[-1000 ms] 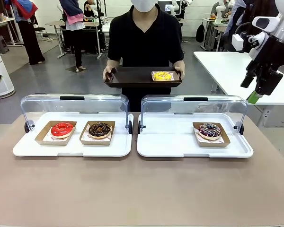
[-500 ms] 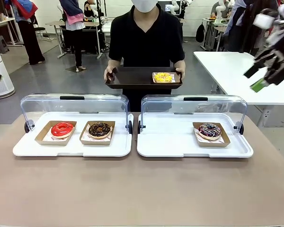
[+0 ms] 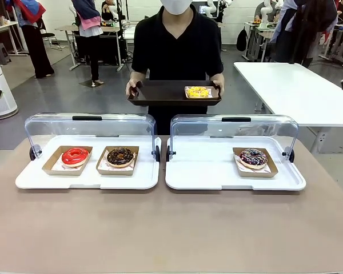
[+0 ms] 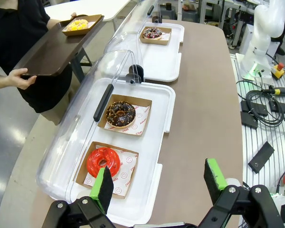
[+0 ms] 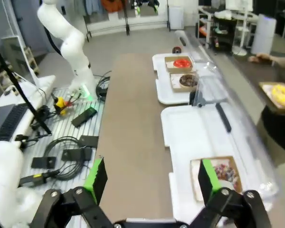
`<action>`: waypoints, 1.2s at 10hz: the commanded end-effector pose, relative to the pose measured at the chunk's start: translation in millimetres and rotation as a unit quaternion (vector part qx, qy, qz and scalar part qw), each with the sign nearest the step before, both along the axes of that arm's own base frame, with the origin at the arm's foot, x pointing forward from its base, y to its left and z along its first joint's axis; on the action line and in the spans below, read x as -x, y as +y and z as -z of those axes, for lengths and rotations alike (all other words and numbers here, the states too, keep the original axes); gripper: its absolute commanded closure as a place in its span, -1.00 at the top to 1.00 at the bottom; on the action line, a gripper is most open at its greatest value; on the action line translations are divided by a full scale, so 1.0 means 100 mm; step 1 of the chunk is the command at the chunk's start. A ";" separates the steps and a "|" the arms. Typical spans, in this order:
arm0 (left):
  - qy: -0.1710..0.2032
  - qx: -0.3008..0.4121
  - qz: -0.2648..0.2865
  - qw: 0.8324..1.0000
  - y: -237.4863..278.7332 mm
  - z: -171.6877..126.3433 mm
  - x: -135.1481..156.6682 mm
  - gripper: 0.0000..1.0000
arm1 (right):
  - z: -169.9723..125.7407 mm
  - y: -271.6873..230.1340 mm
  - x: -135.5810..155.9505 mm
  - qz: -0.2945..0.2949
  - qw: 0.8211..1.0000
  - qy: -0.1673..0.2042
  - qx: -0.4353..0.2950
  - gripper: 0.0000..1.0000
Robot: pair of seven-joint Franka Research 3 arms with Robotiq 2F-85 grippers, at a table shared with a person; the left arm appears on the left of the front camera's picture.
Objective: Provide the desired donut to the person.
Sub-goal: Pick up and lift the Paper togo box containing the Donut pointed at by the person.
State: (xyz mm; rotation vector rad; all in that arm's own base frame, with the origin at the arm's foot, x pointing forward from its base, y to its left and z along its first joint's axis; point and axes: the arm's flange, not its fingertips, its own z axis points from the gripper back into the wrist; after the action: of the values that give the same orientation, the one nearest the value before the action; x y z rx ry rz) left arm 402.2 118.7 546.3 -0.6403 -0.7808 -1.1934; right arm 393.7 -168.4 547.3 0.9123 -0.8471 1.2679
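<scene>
The person stands at the far side, both hands on a brown tray that carries a yellow donut. On the left white tray lie a red donut and a chocolate donut. A purple sprinkled donut sits on the right white tray. Nothing marks which one is the desired donut. My left gripper hangs open high up to the left of the red donut. High up at the table's right end, my right gripper is open too, with the sprinkled donut beside it.
Both clear lids stand tipped open behind the white trays. The brown table is bare in front of them. A white table stands at the back right. Cables and boxes lie beside the robot's base.
My right arm has swung up and away to the right, leaving the front view. The donuts and the person's tray have stayed in place.
</scene>
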 end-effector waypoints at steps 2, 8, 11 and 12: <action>-0.003 0.009 0.001 1.000 -0.01 -0.01 0.00 1.00 | 0.30 -0.12 -0.19 0.051 0.997 0.033 0.048 1.00; -0.003 0.009 0.001 1.000 -0.01 -0.01 0.00 1.00 | 0.35 -0.09 -0.18 0.090 0.993 0.007 0.078 1.00; -0.003 0.009 0.001 1.000 -0.01 -0.01 0.00 1.00 | 0.30 -0.16 -0.26 0.078 0.995 0.004 0.067 1.00; -0.003 0.009 0.001 1.000 -0.01 -0.01 0.00 1.00 | 0.30 -0.16 -0.26 0.078 0.995 0.004 0.067 1.00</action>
State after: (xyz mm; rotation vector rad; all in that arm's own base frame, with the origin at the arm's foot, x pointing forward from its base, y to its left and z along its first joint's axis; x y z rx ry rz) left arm 402.2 118.5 546.3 -0.6404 -0.7806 -1.1937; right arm 417.8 -181.9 517.2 0.7242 -0.8026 1.1720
